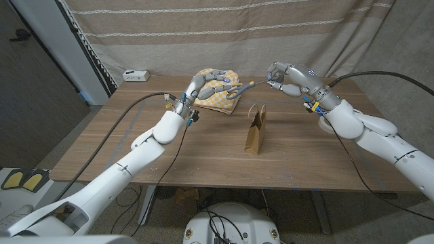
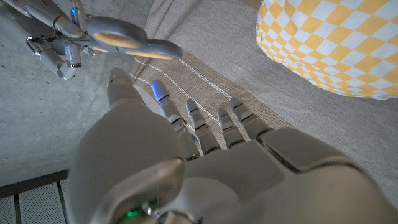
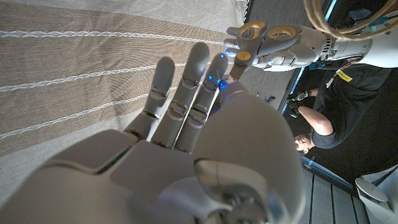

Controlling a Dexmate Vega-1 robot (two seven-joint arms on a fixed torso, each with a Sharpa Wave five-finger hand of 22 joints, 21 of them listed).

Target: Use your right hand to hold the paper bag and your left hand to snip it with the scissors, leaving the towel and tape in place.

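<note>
A brown paper bag (image 1: pixel 255 130) stands upright in the middle of the table, with neither hand on it. The scissors (image 1: pixel 245 87) hang in the air behind the bag, between the two hands. My right hand (image 1: pixel 286 77) pinches their blade end. Their grey handles with yellow lining (image 2: pixel 126 40) point at my left hand (image 1: pixel 212 86), which is raised over the yellow-and-white checked towel (image 1: pixel 221 106). In the left wrist view that hand's fingers (image 2: pixel 198 118) are spread just short of the handles. The handle loops (image 3: pixel 251 30) also appear in the right wrist view.
A small white box (image 1: pixel 135 75) lies at the table's back left corner. A striped curtain (image 1: pixel 224 27) hangs behind the table. A person in dark clothes (image 3: pixel 326 118) is beside the table. Bare wood (image 1: pixel 203 156) stretches in front of the bag.
</note>
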